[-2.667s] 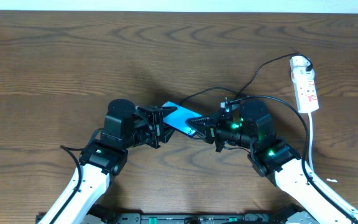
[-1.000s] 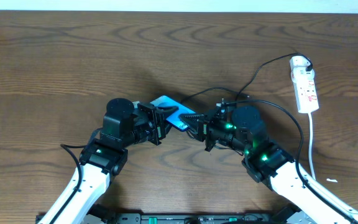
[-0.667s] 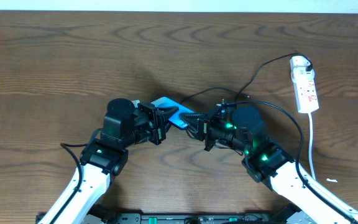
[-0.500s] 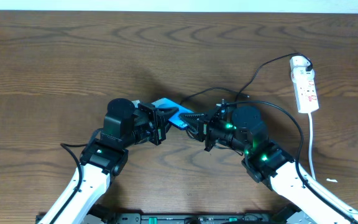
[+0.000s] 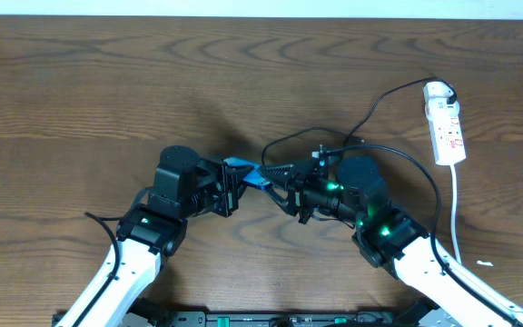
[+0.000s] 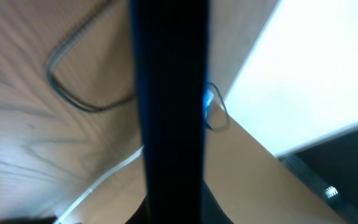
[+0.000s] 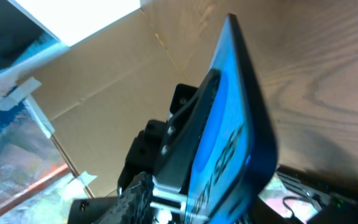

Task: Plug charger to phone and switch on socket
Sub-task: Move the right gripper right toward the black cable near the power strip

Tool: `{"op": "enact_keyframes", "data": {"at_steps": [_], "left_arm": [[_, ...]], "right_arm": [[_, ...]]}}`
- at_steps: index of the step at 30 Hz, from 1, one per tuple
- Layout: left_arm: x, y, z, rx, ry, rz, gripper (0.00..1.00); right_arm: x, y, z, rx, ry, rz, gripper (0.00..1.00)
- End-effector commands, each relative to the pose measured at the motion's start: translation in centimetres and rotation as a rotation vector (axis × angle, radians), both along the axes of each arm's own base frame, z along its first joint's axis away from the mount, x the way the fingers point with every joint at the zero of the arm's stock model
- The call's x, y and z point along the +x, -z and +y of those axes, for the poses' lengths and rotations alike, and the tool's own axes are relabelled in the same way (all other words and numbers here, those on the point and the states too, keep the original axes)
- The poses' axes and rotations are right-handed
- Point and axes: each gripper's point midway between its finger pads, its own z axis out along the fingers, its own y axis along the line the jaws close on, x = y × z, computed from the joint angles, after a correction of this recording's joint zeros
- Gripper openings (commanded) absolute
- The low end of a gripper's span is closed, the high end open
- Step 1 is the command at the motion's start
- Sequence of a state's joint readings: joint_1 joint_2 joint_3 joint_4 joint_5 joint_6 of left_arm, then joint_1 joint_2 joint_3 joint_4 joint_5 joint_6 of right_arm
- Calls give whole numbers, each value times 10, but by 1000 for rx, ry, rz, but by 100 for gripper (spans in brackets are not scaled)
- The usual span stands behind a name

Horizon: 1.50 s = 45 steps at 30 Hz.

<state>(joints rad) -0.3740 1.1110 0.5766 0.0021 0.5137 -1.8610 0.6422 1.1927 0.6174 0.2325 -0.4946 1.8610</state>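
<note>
Left claw: the left gripper (image 5: pixel 236 179) sits just left of centre in the overhead view, clamped tight on the phone (image 5: pixel 243 169).
Phone: lifted off the table (image 5: pixel 107 82) and tipped onto its edge, so only a thin cyan sliver shows from above. In the right wrist view its bright screen runs diagonally across the middle of the frame, with the black fingers of the left claw pinching its lower left part.
Right claw: the right gripper (image 5: pixel 282 186) is just right of the phone, its tips close to the phone's near end. It stands partly open.
Charger: the charger (image 5: pixel 370 113) curls beside the right claw's tip, then runs toward the upper right to the top end of the socket (image 5: pixel 447 127). Whether its tip sits in the phone cannot be told.
Socket: flat at the upper right edge, well apart from both claws, its white cord (image 5: pixel 456 204) trailing down the right side.
</note>
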Motion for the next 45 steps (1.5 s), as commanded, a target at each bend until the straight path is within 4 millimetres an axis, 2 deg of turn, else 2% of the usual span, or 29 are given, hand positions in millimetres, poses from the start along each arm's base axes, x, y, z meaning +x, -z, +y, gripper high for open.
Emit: {"op": "enact_keyframes", "data": {"at_steps": [1,4,13,18,22,29,34,39,45], "left_arm": [[-4,14,8,82,9,0,7],[-9,22,12,105,8,33,8],[-13,24,8,138,90,-7,7],[-14,26,7,119,111,5,7],[-12,28,11,87,122,27,7],[5,20,1,-8,173,-33,7],[14,17,-11,-59,228,-32,7],[19,4,-25,-129,306,-76,7],[20,4,-25,-129,306,-81,7]], "right_arm": [[-1,-11,1,2,-25,-71,35],[-1,-11,1,-19,-40,-119,38],[3,-11,-2,-91,-73,-279,45],[16,-11,-14,-136,-56,-360,48],[28,-11,-26,-171,-30,-410,54],[47,-11,-48,-209,31,-443,63],[63,-3,-73,-243,100,-403,65],[80,16,-114,-304,217,-302,67],[102,27,-169,-372,402,-237,73]]}}
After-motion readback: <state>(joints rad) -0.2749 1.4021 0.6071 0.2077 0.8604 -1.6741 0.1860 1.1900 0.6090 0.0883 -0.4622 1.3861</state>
